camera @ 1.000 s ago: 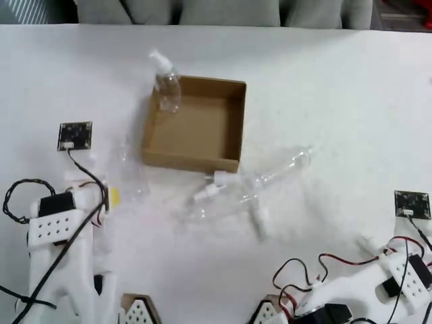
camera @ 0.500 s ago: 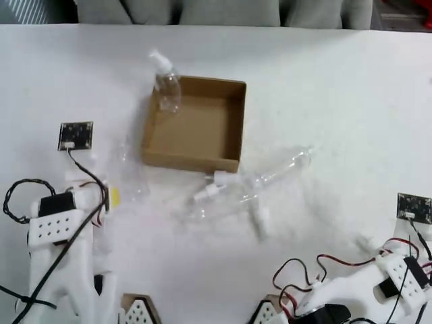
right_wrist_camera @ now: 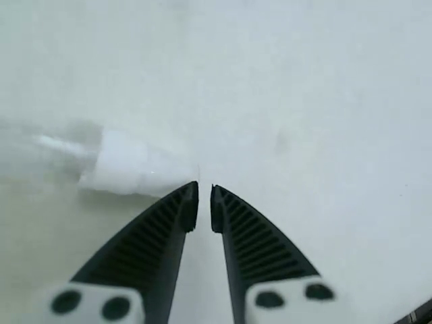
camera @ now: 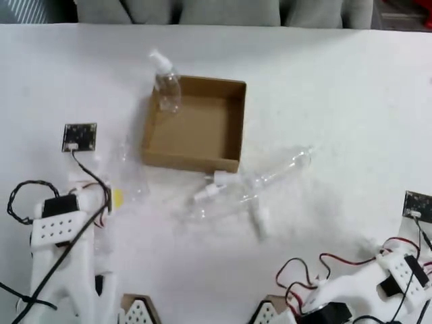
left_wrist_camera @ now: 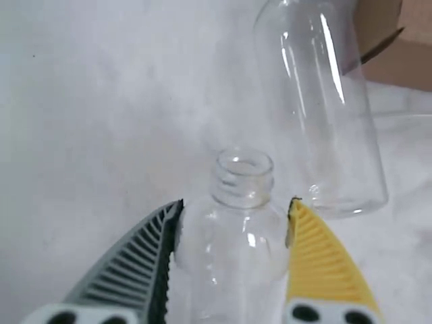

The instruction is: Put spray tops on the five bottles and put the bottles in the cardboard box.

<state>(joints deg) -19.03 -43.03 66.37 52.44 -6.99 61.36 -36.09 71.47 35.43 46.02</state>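
In the left wrist view my left gripper (left_wrist_camera: 236,202) is shut on a clear bottle with no top (left_wrist_camera: 233,243), gripped just below its open neck. Just beyond it a second topless bottle (left_wrist_camera: 324,115) lies on the table. The cardboard box (camera: 233,128) stands mid-table, and a bottle with a spray top (camera: 166,84) stands upright at its far left corner. Clear bottles and white spray tops (camera: 250,183) lie tangled in front of the box. My right gripper (right_wrist_camera: 204,187) is shut with nothing between its fingers, its tips just short of a loose white spray top (right_wrist_camera: 128,169).
Small black circuit boards on wires sit at the left (camera: 79,137) and right (camera: 417,204) of the table. Red and black cables (camera: 317,270) loop near the front edge. The white table (camera: 337,88) has free room to the right of the box.
The right arm has drifted a little to the right and toward the front edge. The left arm has shifted slightly, its bottle still held.
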